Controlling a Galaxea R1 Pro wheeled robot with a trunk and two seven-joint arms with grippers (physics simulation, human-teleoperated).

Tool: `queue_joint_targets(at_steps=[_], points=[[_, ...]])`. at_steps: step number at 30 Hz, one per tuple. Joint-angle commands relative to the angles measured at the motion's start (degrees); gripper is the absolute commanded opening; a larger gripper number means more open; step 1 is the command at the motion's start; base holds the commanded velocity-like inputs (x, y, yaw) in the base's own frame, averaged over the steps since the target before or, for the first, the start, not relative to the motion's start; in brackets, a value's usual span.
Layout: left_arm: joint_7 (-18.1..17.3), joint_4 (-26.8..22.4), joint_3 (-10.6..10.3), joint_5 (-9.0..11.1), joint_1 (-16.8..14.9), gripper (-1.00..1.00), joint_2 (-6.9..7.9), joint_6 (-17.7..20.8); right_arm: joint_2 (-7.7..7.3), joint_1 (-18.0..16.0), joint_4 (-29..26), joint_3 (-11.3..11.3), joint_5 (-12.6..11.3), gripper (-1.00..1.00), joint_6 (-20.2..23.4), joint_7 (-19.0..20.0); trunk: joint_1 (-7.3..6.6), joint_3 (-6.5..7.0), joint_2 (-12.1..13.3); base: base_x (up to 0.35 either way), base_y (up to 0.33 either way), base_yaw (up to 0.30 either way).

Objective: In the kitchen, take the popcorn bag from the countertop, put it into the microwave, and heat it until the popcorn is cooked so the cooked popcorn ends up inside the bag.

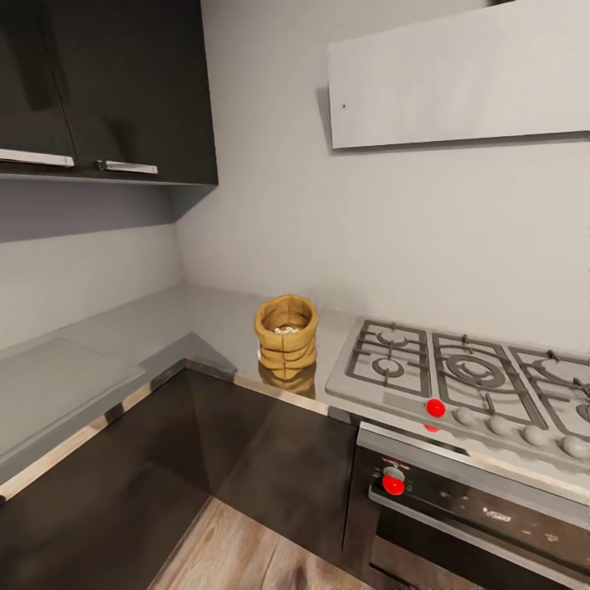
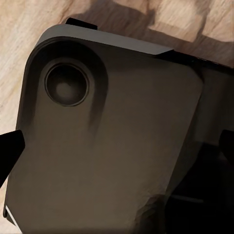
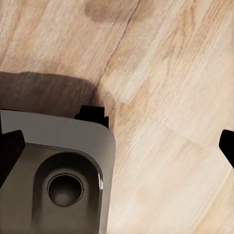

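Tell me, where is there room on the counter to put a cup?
The countertop is bare left of the popcorn bag, around the corner and along the left wall. To the bag's right the stove crowds it.

Gas hob (image 1: 467,373) with red knob (image 1: 436,407) above black oven (image 1: 475,516).

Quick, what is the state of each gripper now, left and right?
Left gripper: jaws open, holding nothing, above the robot's base.
Right gripper: jaws open, holding nothing, above the wood floor.

head view facing countertop (image 1: 98,344) corner, wrist views sharing wood floor (image 3: 170,97)
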Motion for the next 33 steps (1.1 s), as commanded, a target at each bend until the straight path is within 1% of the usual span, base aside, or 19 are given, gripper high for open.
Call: queue_joint_targets(at_steps=[1,9,33], points=[[-0.02,-0.02,0.01,0.32,-0.01,1.00,-0.01,-0.06,-0.01,-0.08,0.18,0.39,0.09,1.00,-0.39,0.11,0.00,-0.05,-0.03,0.000,0.000,-0.005],[-0.02,-0.02,0.01,0.28,-0.01,1.00,-0.13,-0.10,-0.10,-0.08,0.18,0.39,0.12,1.00,-0.41,0.11,0.00,-0.05,-0.03,0.000,0.019,0.000],[-0.02,-0.02,0.01,0.32,-0.01,1.00,-0.10,-0.09,-0.01,-0.08,0.18,0.39,0.13,1.00,-0.86,0.11,0.00,-0.05,-0.03,0.000,0.163,0.000]])
